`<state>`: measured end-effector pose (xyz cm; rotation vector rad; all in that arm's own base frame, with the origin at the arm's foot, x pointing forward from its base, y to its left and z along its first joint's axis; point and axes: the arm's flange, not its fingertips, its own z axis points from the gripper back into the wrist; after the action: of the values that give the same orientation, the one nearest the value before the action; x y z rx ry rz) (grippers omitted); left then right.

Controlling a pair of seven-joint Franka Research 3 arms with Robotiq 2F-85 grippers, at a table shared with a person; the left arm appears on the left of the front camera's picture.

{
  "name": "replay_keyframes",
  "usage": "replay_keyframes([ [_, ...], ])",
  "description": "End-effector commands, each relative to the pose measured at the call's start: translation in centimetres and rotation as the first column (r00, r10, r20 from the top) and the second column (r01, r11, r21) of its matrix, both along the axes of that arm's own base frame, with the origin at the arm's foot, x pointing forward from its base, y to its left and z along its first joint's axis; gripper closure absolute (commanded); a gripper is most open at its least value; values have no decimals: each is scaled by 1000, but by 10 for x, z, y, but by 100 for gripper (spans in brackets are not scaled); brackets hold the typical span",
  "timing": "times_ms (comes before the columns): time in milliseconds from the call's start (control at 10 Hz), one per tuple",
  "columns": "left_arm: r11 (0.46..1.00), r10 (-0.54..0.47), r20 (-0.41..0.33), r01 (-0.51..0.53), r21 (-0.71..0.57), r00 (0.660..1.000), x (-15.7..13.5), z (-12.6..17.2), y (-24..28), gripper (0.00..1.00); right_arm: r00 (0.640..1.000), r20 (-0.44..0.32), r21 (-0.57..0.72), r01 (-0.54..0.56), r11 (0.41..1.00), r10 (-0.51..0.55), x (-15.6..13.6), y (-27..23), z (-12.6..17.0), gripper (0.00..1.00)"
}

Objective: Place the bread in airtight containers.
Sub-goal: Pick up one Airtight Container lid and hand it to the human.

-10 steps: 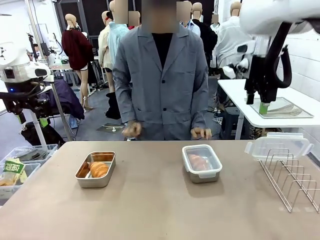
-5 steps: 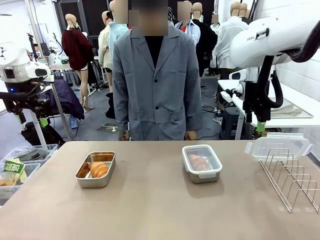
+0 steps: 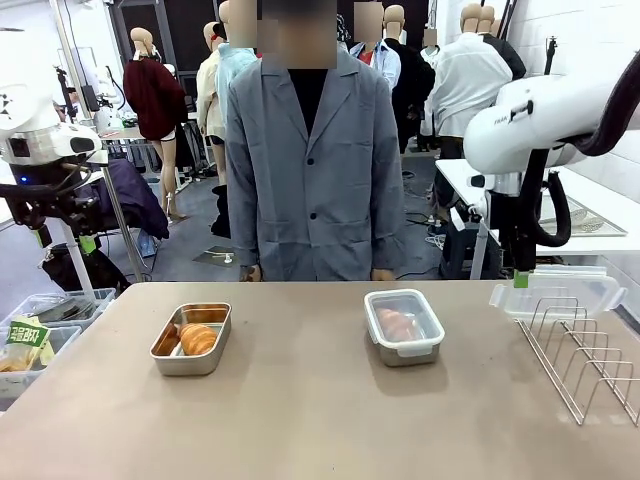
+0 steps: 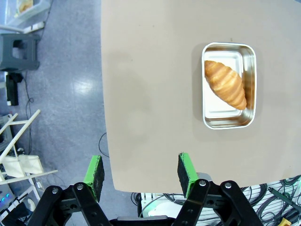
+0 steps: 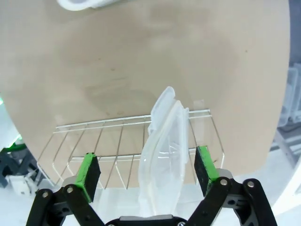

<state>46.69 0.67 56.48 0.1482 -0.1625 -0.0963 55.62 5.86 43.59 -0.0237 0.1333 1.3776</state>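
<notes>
One airtight container (image 3: 190, 340) stands open at the table's left with a croissant (image 3: 197, 339) in it; in the left wrist view the same pan (image 4: 229, 120) and bread (image 4: 225, 84) lie far ahead. The other container (image 3: 403, 326) has its clear lid on, a croissant (image 3: 398, 323) inside. A spare clear lid (image 3: 555, 292) stands in the wire rack (image 3: 585, 355). My right gripper (image 3: 520, 279) hangs open right at that lid; its jaws straddle the lid (image 5: 162, 141) without gripping. My left gripper (image 3: 63, 240) is open off the table's left side, empty (image 4: 141, 172).
A person in a grey coat (image 3: 320, 170) stands at the far edge, hands (image 3: 250, 272) down by the table. Plastic bins (image 3: 35, 335) with packets sit off the left side. The wire rack (image 5: 94, 136) fills the right end. The brown tabletop (image 3: 300, 420) is bare in front.
My right arm has come down, bringing its gripper over the lid in the rack. The person has lowered both hands. The left arm has not moved.
</notes>
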Motion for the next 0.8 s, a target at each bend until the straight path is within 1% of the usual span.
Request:
replay_keyframes([
  [0,1000,17,15,-17,8,1000,0,0,0,19,997,47,-101,67,993,-62,-1,2,-14,0],
  [100,1000,17,15,-17,8,1000,0,0,0,19,994,45,-109,101,989,-97,0,-1,-17,0],
  [200,1000,17,15,-17,8,1000,0,0,0,19,999,16,-37,30,999,-29,1,-1,-8,0],
  [300,1000,17,15,-17,8,1000,0,0,0,19,999,16,-37,30,999,-29,1,-1,-8,0],
  [400,1000,17,15,-17,8,1000,0,0,0,19,998,26,-68,61,996,-59,2,-2,-13,0],
  [600,1000,17,15,-17,8,1000,0,0,0,19,991,94,-118,103,988,-92,5,-6,-23,0],
  [700,1000,17,15,-17,8,1000,0,0,0,19,988,109,-150,129,980,-113,7,-8,-28,0],
])
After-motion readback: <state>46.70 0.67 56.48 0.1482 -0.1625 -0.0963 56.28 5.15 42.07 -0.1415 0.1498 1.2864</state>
